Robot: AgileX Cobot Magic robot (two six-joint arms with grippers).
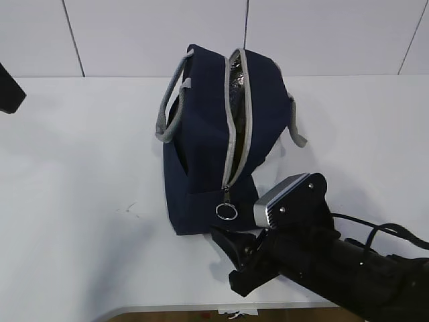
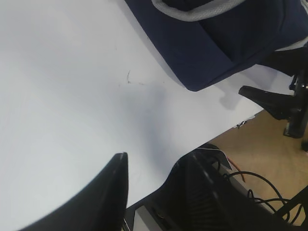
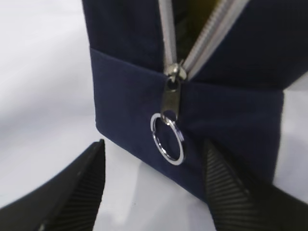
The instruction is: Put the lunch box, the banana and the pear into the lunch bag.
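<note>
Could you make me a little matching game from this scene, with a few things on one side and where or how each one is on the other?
Things:
1. lunch bag
2. ring pull
3. right gripper
4. left gripper

Places or states:
A. open, over bare white table, away from the bag
B. hanging at the near end of the grey zipper
C. zipper open along the top
D. open, fingers either side of the ring, not touching it

Pairs: 1-C, 2-B, 3-D, 4-A

Bright, even light; blurred foreground
</note>
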